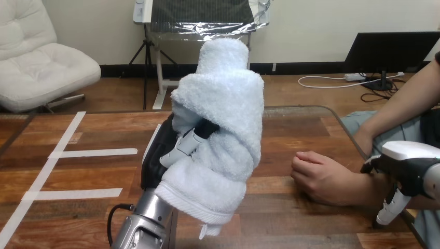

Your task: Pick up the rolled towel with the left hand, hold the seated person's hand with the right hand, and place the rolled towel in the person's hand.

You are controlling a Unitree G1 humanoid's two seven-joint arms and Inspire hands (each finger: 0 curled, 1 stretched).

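Because the towel (223,114) is meant for the person's hand (316,174), the left hand (155,158) holds it upright above the table (98,136), fingers (184,145) curled round its middle, while the right hand (410,161) hangs beside the person's wrist (363,188); whether it grips, I cannot tell.

The left hand (157,162) is curled round the rolled towel (223,119) and holds it upright above the desk (290,223). To the right of the towel and lower, the person's hand (319,176) rests on the desk, loosely closed. Farther right of the towel, the right hand (407,166) sits at the person's wrist, apparently touching it; a hold cannot be made out. White tape strips (93,152) lie left of the towel.
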